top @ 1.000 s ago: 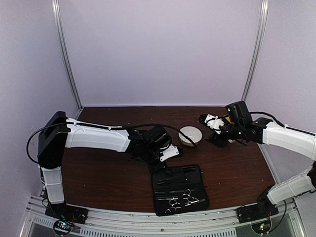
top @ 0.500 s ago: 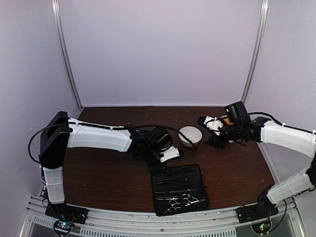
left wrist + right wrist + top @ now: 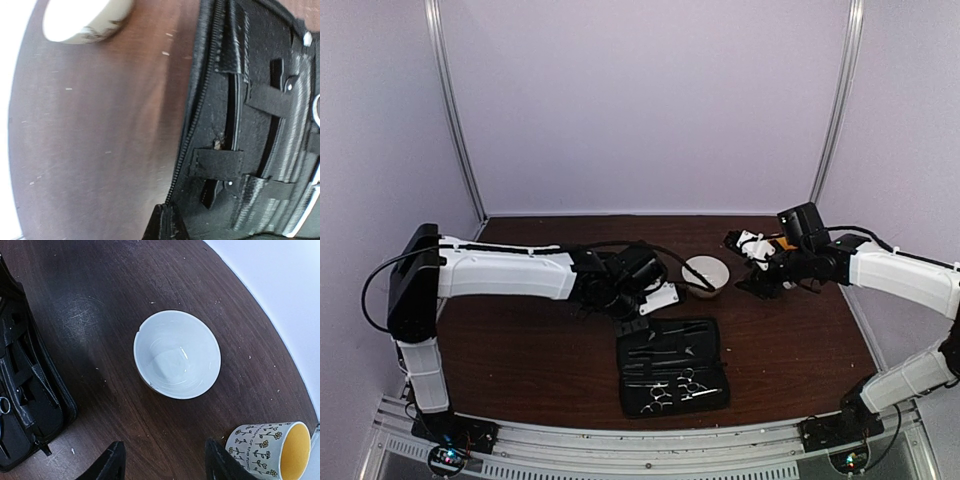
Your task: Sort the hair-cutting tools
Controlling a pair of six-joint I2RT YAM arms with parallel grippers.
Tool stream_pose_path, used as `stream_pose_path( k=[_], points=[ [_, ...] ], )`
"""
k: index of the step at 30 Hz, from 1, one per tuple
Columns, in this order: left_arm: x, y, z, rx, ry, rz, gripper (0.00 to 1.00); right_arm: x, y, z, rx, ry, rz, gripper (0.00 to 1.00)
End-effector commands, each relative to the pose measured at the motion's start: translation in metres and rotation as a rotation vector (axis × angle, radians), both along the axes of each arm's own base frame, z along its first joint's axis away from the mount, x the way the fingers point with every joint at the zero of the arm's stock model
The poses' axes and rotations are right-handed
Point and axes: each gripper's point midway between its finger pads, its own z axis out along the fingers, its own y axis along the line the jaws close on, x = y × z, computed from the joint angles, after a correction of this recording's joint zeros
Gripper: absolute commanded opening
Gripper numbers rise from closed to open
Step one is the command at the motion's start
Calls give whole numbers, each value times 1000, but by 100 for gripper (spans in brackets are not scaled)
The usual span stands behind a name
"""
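A flat black case (image 3: 672, 365) lies open near the table's front. Two silver scissors (image 3: 665, 395) sit strapped in its near half, and thin black stick-like pieces (image 3: 665, 340) in its far half. My left gripper (image 3: 633, 322) is at the case's far left corner. In the left wrist view the left gripper (image 3: 167, 222) is shut on the zipper edge of the case (image 3: 220, 165). Slim black pieces (image 3: 231, 115) lie under straps there, and a silver scissor ring (image 3: 316, 107) shows at the right edge. My right gripper (image 3: 165, 462) hangs open above bare wood, holding nothing.
A white bowl (image 3: 706, 274) stands behind the case and looks empty in the right wrist view, bowl (image 3: 177, 354). A flower-patterned cup with a yellow inside (image 3: 272, 447) stands to the bowl's right. Walls close in the table's back and sides.
The left gripper's jaws have closed on the case's edge. The case has slid left and toward the back, turning a little. The right arm has barely shifted.
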Motion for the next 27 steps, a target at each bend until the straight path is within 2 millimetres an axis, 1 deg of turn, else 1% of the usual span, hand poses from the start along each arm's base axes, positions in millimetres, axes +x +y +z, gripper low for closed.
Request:
stream_pose_path(
  k=[1,6,9,14,17,18,20,22,23,25,27],
  points=[
    [22,1,56,-66,-135,41,0,5,1,17,44,-25,-10,55],
    [10,-7,71,-119,-139,36,0,4,0,17,45,-23,-4,55],
    [-5,-8,71,-120,-139,22,0,4,1,17,44,-20,-1,55],
    [-46,-6,56,-102,-149,-18,0,4,0,17,41,-17,-2,55],
    [-85,-3,42,-114,-162,-31,0,4,0,16,42,-15,-1,55],
    [-101,-1,36,-113,-159,-39,5,4,0,17,42,-15,0,55],
    [-135,2,27,-113,-148,-70,19,3,1,16,44,-7,4,55],
    [-160,4,29,-143,-145,-71,31,2,1,15,46,-2,8,55],
    [-169,2,32,-167,-123,-74,35,2,2,14,47,2,10,55],
    [-173,-1,43,-208,-96,-59,40,2,3,12,46,12,16,56],
    [-169,-4,54,-228,-129,-57,42,2,5,10,46,27,20,56]
  ],
)
